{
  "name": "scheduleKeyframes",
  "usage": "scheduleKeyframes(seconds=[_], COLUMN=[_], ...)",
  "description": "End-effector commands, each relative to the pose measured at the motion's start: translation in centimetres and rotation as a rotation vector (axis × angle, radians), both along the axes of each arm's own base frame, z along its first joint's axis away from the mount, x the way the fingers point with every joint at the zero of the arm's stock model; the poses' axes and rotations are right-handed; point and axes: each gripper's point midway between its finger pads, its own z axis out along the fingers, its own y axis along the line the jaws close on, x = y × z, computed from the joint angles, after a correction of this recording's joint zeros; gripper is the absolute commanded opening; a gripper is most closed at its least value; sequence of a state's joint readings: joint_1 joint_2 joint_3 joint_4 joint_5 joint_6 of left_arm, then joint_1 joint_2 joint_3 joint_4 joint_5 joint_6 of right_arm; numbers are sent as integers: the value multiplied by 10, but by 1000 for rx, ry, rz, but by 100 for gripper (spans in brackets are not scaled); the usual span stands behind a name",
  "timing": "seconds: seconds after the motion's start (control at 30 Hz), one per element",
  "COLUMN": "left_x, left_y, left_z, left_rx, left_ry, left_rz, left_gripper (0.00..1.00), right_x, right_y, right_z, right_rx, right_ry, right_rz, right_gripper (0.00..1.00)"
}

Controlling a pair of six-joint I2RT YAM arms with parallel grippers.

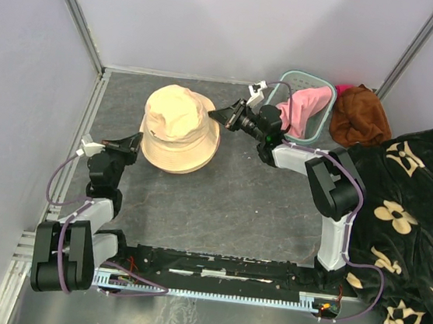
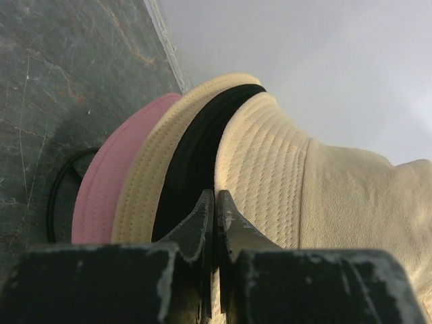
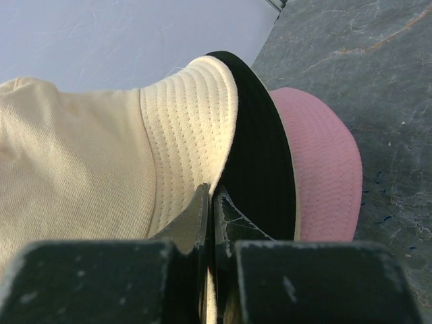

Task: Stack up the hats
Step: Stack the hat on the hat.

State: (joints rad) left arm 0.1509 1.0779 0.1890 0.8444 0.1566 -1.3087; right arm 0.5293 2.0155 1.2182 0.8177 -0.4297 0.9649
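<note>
Beige hat (image 1: 181, 115): left gripper (image 2: 214, 197) and right gripper (image 3: 210, 194) each pinched its brim.
Risk: I judged an uneven lift could drag the pink hat (image 2: 101, 192) askew.

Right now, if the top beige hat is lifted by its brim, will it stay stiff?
Probably floppy: the top beige hat has a dented, creased crown. Its stitched brim looks firmer and may keep its curve. Pushing it could drag the pink hat underneath.

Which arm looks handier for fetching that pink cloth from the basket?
Right. The right gripper is close to the basket with the pink cloth; the left gripper sits beyond the stack, on its far side.
</note>
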Motion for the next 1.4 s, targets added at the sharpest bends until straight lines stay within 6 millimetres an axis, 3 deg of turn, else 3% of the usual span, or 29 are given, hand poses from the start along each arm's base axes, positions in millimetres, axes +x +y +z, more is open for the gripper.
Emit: scheduleKeyframes(seconds=[0.0,0.6,0.73,0.83,0.97,1.13,1.37], left_x=[-6,-15,-14,-9,-3,-1,-5], left_y=[4,7,5,1,2,8,21], left_z=[-47,-111,-117,-107,-85,-53,-11], left_rx=[72,122,118,118,136,172,248], left_ry=[144,385,396,356,313,274,244], left_rz=[33,55,46,24,25,54,114], left_gripper=[3,3,3,3,5,42,59], right_x=[6,9,9,9,11,16,24], right_y=[-7,-16,-19,-20,-19,-18,-20], right_z=[-58,-107,-118,-119,-96,-53,5], right_rx=[-134,-333,-374,-381,-370,-350,-326], right_ry=[74,156,178,178,142,85,11], right_rz=[-43,-93,-103,-105,-105,-118,-148], right_gripper=[1,1,1,1,6,34,50])
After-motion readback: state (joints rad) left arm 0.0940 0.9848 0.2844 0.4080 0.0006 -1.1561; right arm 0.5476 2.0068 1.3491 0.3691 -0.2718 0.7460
